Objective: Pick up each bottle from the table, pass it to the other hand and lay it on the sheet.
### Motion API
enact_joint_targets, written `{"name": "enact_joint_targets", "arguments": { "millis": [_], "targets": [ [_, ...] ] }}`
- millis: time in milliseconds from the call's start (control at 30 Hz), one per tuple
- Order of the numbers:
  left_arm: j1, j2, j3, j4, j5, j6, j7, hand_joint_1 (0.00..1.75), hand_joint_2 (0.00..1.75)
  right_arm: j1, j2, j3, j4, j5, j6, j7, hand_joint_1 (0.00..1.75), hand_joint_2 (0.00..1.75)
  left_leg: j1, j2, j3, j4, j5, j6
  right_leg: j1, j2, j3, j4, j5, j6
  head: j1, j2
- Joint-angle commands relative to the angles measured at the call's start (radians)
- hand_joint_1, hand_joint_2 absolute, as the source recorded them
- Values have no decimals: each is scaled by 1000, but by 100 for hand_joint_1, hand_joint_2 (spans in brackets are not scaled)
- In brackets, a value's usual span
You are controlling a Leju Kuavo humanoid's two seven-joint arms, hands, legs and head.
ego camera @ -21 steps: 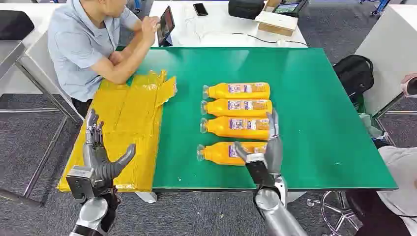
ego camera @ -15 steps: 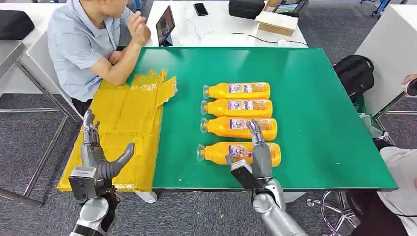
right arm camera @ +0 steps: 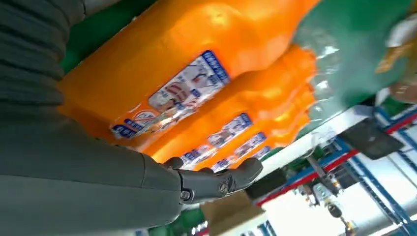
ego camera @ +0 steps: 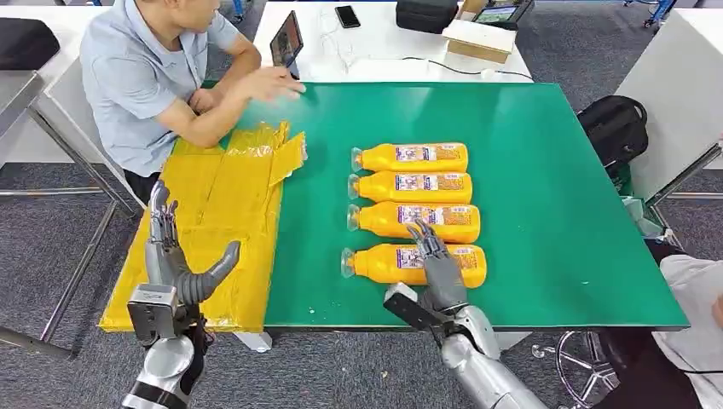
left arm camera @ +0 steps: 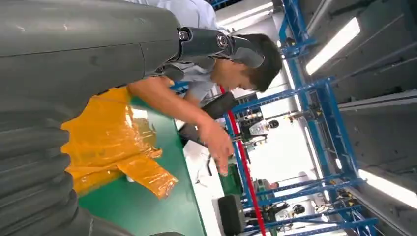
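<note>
- Four orange plastic bottles are lying on their sides in a tidy row on the smooth green table (ego camera: 554,170), clear caps pointing toward the sheet (ego camera: 213,230), each wearing a glossy printed label.
- The nearest bottle (ego camera: 384,264) is lying closest to the table's front edge, with the second bottle (ego camera: 384,220), the third bottle (ego camera: 409,187) and the far bottle (ego camera: 409,158) lined up behind it, all just beside one another.
- The right hand (ego camera: 439,273) is reaching over the front edge of the table, its dark fingers (ego camera: 424,239) spreading apart above the nearest bottle's label; it is gripping nothing, and whether the fingers are touching the bottle I cannot tell.
- In the right wrist view the nearest bottle (right arm camera: 196,64) is looming large beside the grey ribbed cover, one finger (right arm camera: 226,179) stretching out straight.
- The left hand (ego camera: 175,268) is standing upright over the sheet at the table's left end, fingers extended and thumb held wide, carrying nothing.
- The sheet is a crinkled, shiny yellow film, wrinkling and folding at its far corner.
- A person (ego camera: 145,77) in a pale blue shirt is sitting at the table's far left corner, one hand (ego camera: 277,83) held out in the air above the table's far edge.
</note>
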Motion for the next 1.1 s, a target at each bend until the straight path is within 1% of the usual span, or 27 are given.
{"name": "enact_joint_targets", "arguments": {
  "millis": [33,100,200,300,333,367,433,500,533,567,600,633,667,700,733,800,833,933,1000,1100],
  "targets": [
    [-44,28,-38,65,-6,7,3,0,175,-33,-25,45,71,52,-50,45,0,175,2,1,-1,0,1,-2,2,-1,0,-1,1,-2,0,0],
    [-38,30,-33,59,-2,3,3,0,175,4,-34,33,4,141,-72,91,0,175,0,0,0,0,0,-1,1,-1,0,0,0,-1,0,0],
    [-34,33,-29,52,0,-1,3,0,175,46,-48,30,-77,144,-51,91,0,175,2,0,-1,0,1,-2,2,-2,0,-1,1,-3,0,0],
    [-34,34,-28,48,-2,-4,3,0,175,59,-55,28,-113,156,-46,97,0,175,1,0,-1,0,0,-2,2,-2,0,-1,0,-2,0,0],
    [-37,34,-28,46,0,-7,3,0,175,67,-50,17,-132,139,-46,85,0,175,3,1,-2,1,1,-2,3,-2,-1,-1,1,-4,0,0],
    [-46,33,-34,40,4,-8,3,0,175,79,-42,-2,-162,86,-34,19,0,175,2,1,-2,1,1,-2,3,-2,-1,-1,1,-4,0,0],
    [-65,26,-45,48,0,16,3,0,175,86,-16,-28,-189,5,-18,-66,0,175,2,0,-3,2,1,-2,3,-2,-2,0,1,-3,0,0],
    [-65,26,-45,48,0,16,3,0,175,86,-16,-28,-189,5,-18,-66,0,175,2,0,-3,2,1,-2,2,-2,-3,1,1,-3,0,0],
    [-81,24,-59,66,-10,50,3,0,175,85,1,-48,-192,-37,-7,-90,0,175,1,0,-3,1,1,-2,2,-1,-2,1,1,-2,0,0],
    [-86,28,-72,81,-17,79,3,0,175,74,6,-47,-171,-7,-45,-87,0,175,1,0,-2,1,1,-1,1,-1,-2,0,1,-2,0,0],
    [-84,28,-74,82,-11,77,3,0,175,56,3,-34,-137,24,-37,-52,0,175,2,0,-3,1,1,-2,2,-2,-2,0,1,-3,0,0],
    [-81,31,-75,80,-3,71,3,0,175,49,4,-33,-125,26,-30,-43,0,175,1,0,-2,1,1,-1,1,-1,-1,0,1,-2,0,0],
    [-77,30,-72,80,7,60,3,0,175,37,2,-29,-97,58,-54,-18,0,175,2,1,-2,1,1,-2,2,-1,-1,0,1,-3,0,0],
    [-77,30,-72,80,7,60,3,0,175,37,2,-29,-97,58,-54,-18,0,175,1,2,-1,0,1,-1,1,0,-1,-1,1,-2,0,0],
    [-67,26,-59,81,21,45,3,0,175,13,-21,6,-35,171,-69,82,0,175,0,1,-1,0,1,-1,1,0,-1,0,1,-1,0,0],
    [-67,26,-59,81,21,45,3,0,175,13,-21,6,-35,171,-69,82,0,175,1,1,-1,0,1,-1,1,0,0,-1,1,-2,0,0],
    [-51,30,-50,67,21,39,3,0,175,6,-27,10,-9,189,-58,106,0,175,0,1,-1,0,0,-1,1,0,-1,0,1,-1,0,0],
    [-47,30,-47,64,19,36,3,0,175,6,-29,14,-2,200,-58,115,0,175,1,1,0,0,0,-1,1,0,0,-1,1,-2,0,0],
    [-42,24,-34,71,5,37,3,0,175,11,-44,21,16,237,-36,174,0,175,1,2,-1,0,0,-2,2,0,0,-1,1,-2,0,0],
    [-36,19,-18,77,5,25,3,0,175,42,-71,16,-5,251,-16,213,0,175,1,1,0,-1,1,-2,2,-1,1,-2,1,-2,0,0]
  ]
}}
